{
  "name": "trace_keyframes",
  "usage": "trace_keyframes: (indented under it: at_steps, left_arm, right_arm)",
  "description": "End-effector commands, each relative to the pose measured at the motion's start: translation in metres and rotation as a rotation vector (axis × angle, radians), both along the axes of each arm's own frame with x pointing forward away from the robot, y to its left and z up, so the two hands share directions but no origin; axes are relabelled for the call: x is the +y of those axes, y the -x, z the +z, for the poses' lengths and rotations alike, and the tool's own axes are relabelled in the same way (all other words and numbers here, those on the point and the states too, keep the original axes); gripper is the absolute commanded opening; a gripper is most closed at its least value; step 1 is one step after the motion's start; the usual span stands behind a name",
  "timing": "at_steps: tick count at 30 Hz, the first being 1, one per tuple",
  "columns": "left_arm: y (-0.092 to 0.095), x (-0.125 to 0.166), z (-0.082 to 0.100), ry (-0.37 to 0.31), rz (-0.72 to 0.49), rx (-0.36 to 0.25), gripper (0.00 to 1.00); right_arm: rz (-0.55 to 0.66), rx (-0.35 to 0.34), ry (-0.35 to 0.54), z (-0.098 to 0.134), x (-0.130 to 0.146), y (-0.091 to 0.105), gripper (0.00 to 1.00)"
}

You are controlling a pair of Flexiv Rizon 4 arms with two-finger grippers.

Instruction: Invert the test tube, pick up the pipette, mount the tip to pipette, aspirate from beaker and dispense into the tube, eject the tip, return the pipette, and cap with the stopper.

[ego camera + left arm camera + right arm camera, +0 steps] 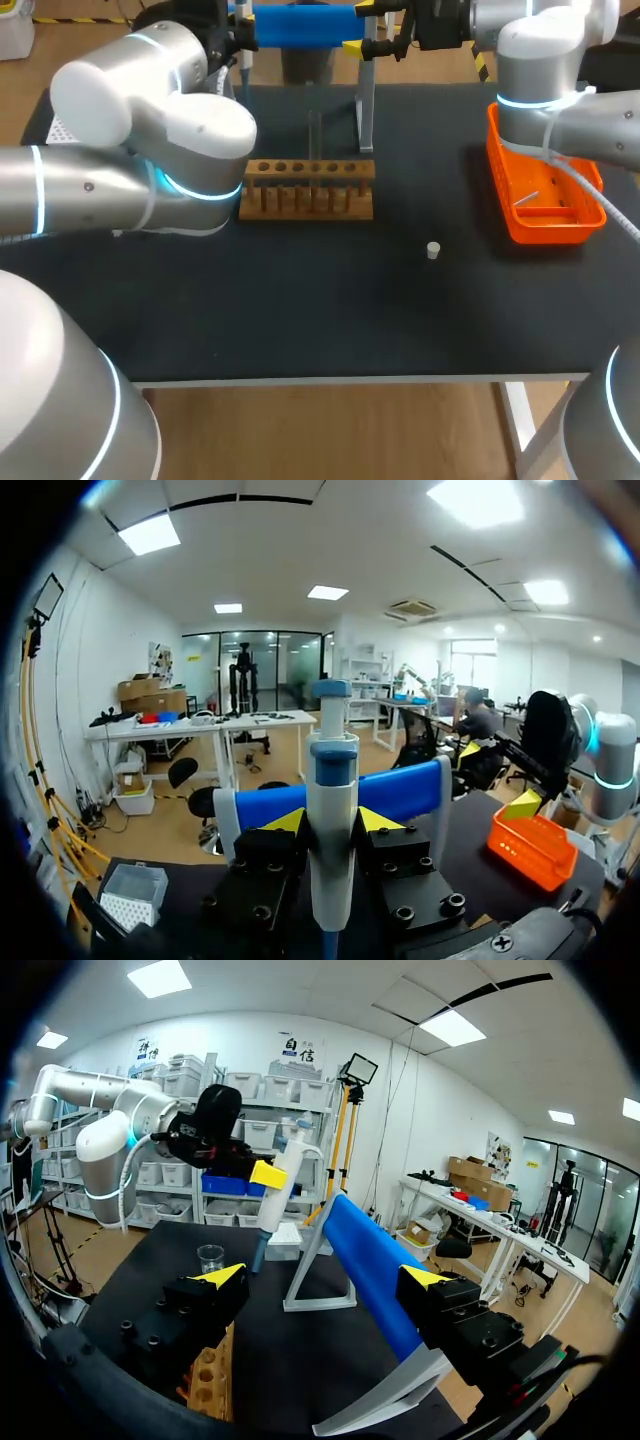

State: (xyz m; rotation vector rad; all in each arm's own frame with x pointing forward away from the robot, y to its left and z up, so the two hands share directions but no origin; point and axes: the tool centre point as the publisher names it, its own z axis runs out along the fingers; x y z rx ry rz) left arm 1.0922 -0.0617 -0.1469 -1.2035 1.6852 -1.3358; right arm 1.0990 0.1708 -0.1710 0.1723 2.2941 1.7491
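Note:
My left gripper [330,820] is shut on the white and blue pipette [331,840], which stands upright between its yellow tips. The right wrist view shows that gripper [262,1172] holding the pipette [280,1175] above the table, with a glass beaker [210,1257] off to one side. My right gripper [325,1278] is open at the back of the table, with the blue bar [365,1250] of the pipette stand [365,110] running between its fingers. The wooden tube rack [310,188] sits mid-table. A small white stopper [433,250] lies to its right.
An orange basket [545,200] stands at the table's right edge under my right arm. A tip box [130,895] sits at the far left. My left arm's elbow [160,130] hides the left part of the table.

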Motion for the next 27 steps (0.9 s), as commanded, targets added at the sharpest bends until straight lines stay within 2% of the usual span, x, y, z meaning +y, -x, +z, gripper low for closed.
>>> trace_keyframes:
  at_steps: [1,7,14,18,27]
  left_arm:
    - [-0.006,-0.001,-0.002,-0.008,0.045,0.011,0.00]
    - [-0.012,0.002,-0.003,-0.042,0.112,0.040,0.00]
    - [-0.020,0.006,-0.006,-0.036,0.170,0.047,0.00]
    - [-0.024,0.009,-0.011,-0.029,0.225,0.073,0.00]
    - [-0.035,0.005,-0.019,-0.043,0.245,0.102,0.00]
  right_arm:
    - [0.004,0.002,0.002,0.000,-0.001,-0.002,1.00]
    - [0.004,0.002,0.002,0.000,-0.001,-0.002,1.00]
    - [0.004,0.002,0.002,0.000,-0.001,-0.002,1.00]
    - [0.004,0.002,0.002,0.000,-0.001,-0.002,1.00]
    - [0.004,0.002,0.002,0.000,-0.001,-0.002,1.00]
